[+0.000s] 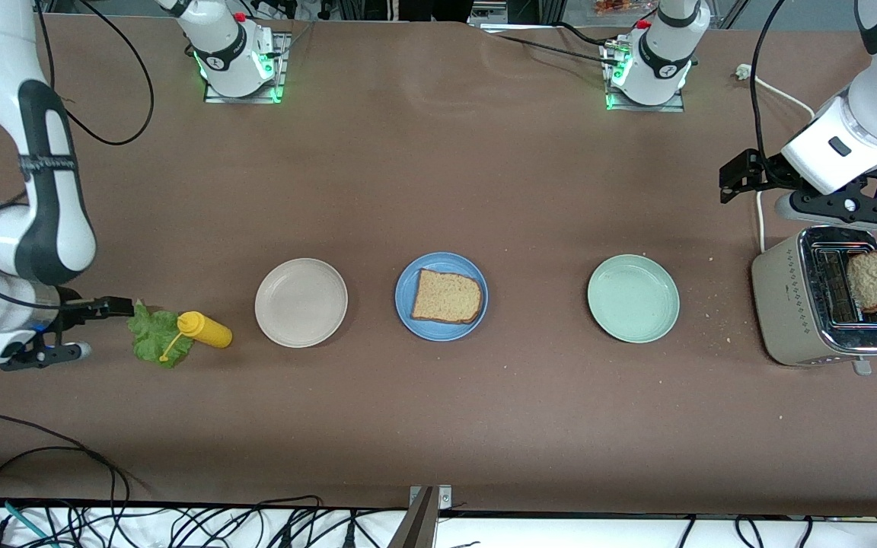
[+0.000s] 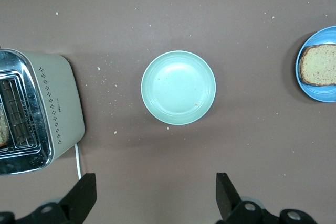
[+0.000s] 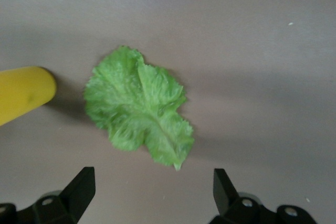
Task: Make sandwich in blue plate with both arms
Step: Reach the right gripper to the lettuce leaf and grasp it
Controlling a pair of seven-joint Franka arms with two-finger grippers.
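1. Brown matte surface (image 1: 438, 190) runs the whole width of the scene, with three plates in a row across its middle and cables along the edge nearest the front camera.
2. The blue plate (image 1: 441, 297) sits in the centre of the row and carries one slice of brown bread (image 1: 447, 296) lying flat; the cream-white plate (image 1: 301, 302) and the mint-green plate (image 1: 633, 298) on either side hold nothing.
3. A second bread slice (image 1: 873, 280) stands up out of a slot of the toaster (image 1: 796, 304) at the left arm's end of the surface.
4. The lettuce leaf (image 3: 139, 111) lies flat at the right arm's end, not touching the yellow squeeze bottle (image 1: 205, 329) beside it.
5. The right gripper (image 3: 149, 190) hangs over the leaf, fingers (image 3: 80, 187) spread wide and holding nothing.
6. The left gripper (image 2: 155, 195) is up beside the toaster, its fingers likewise wide apart and empty.
7. Handling, as I judge it: the leaf is light, limp and thin, so it likely needs a pinch low on the surface across a raised crinkled fold, and will droop once lifted.
8. The toaster slice is light and fairly stiff but crumbly; the exposed upper part is the place to grip, gently across its flat faces.
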